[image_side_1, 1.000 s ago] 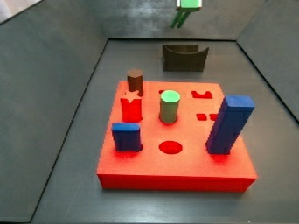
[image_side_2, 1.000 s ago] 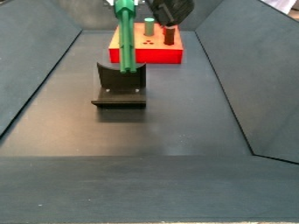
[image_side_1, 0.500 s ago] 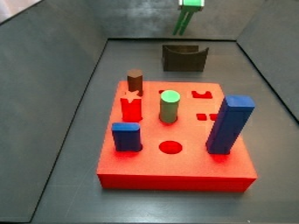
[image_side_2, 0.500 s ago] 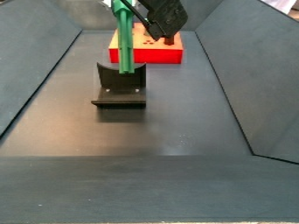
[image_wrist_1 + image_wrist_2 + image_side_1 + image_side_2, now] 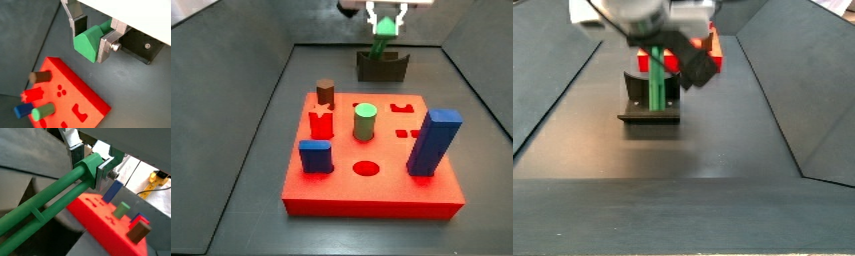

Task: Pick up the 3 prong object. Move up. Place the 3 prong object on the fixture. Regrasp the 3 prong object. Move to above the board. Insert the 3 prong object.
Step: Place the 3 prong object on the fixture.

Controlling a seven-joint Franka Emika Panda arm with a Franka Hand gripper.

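Side view, current state: the claw [image 5: 385, 22] is recorded lower than a second ago, when only the tip of the 3 prong object [image 5: 381, 44] showed at the upper edge of this view. The silver fingers [image 5: 372, 17] are now seen in full, and the peg's lower end reaches the notch of the fixture [image 5: 382, 67].

Side view, opposite end: the 3 prong object [image 5: 656, 78] is seen held tilted directly over the fixture [image 5: 651, 100], with the claw [image 5: 657, 42] and wrist body descended in front of the board [image 5: 714, 50], which half a second ago was largely unobstructed. Whether the peg's end already touches the fixture cannot be told.

Wrist views: the claw [image 5: 92, 35] is closed on the top end of the 3 prong object [image 5: 91, 44], which is pressed between the two finger plates; the long green shaft [image 5: 47, 210] is seen running away from the claw [image 5: 90, 168]. The board [image 5: 70, 102] lies apart from the peg, bearing brown, red, blue and green pegs.

Assessment: the lift is judged complete and the placing on the fixture under way. Release and regrasp are not yet done; travel to above the board [image 5: 372, 170] and insertion remain. The peg's alignment with the notch is judged the main point of care.
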